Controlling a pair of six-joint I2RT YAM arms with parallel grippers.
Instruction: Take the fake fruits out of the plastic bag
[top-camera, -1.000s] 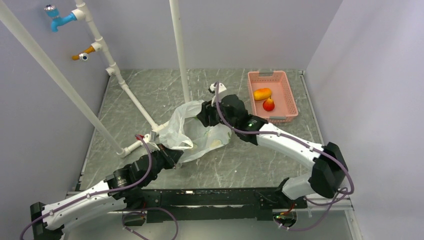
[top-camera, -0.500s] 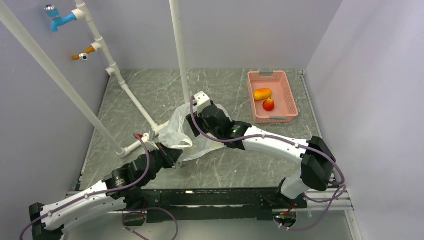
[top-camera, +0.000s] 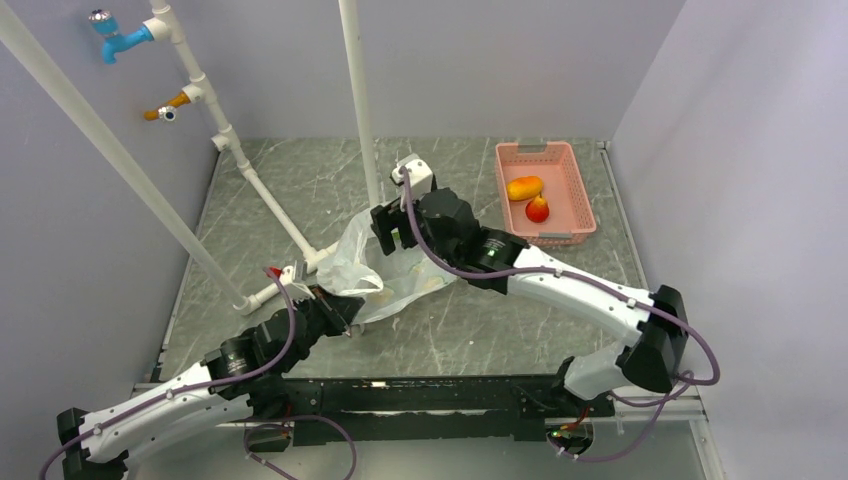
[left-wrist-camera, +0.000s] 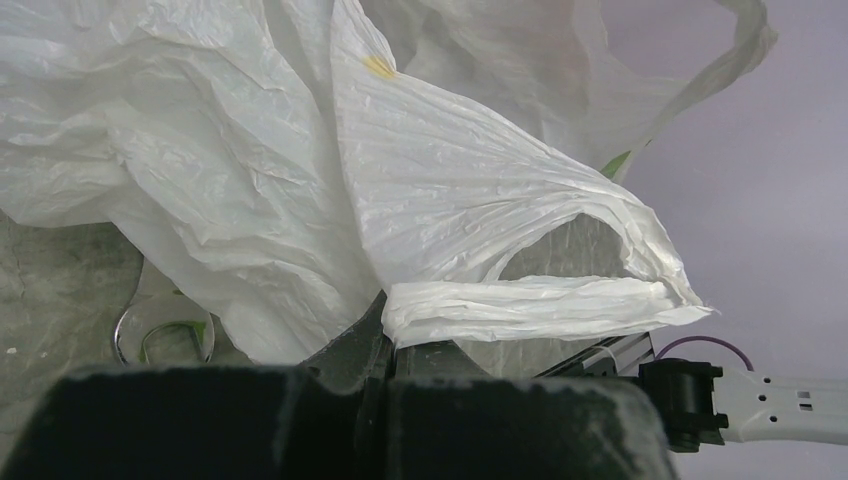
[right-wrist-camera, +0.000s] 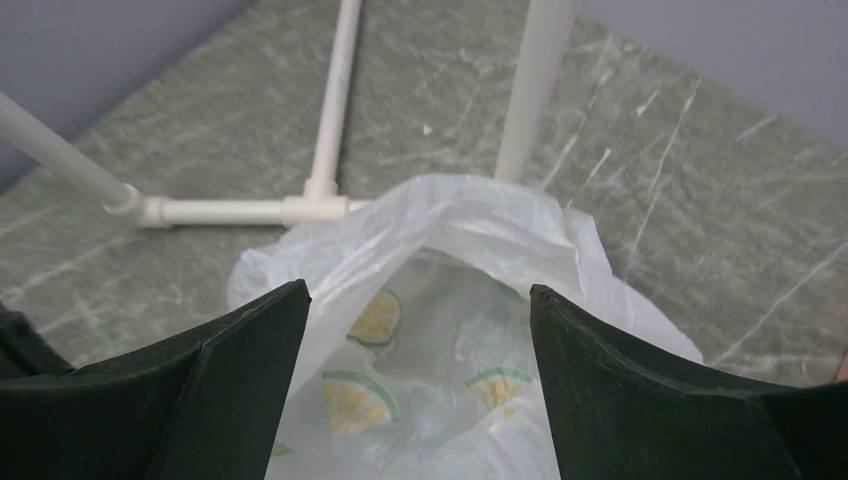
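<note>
The translucent white plastic bag (top-camera: 385, 270) lies crumpled mid-table, with lemon-slice prints showing in the right wrist view (right-wrist-camera: 440, 340). My left gripper (top-camera: 345, 318) is shut on the bag's rolled handle strip (left-wrist-camera: 520, 308) at its near-left edge. My right gripper (top-camera: 388, 225) is open, hovering over the bag's mouth, its fingers (right-wrist-camera: 230, 380) on either side of the opening. The orange-yellow mango (top-camera: 524, 188) and the red pear-shaped fruit (top-camera: 538, 209) lie in the pink basket (top-camera: 571, 233). The green on the bag is part of its printed slices.
White pipe frame: a diagonal pipe (top-camera: 110, 150), an upright pipe (top-camera: 358, 100) just behind the bag, and a floor tee joint (top-camera: 318, 255) at the bag's left. Taps (top-camera: 120, 38) on the back left wall. Walls enclose the marble table.
My right gripper stayed over the bag and rose above its mouth. The left gripper stayed clamped on the bag.
</note>
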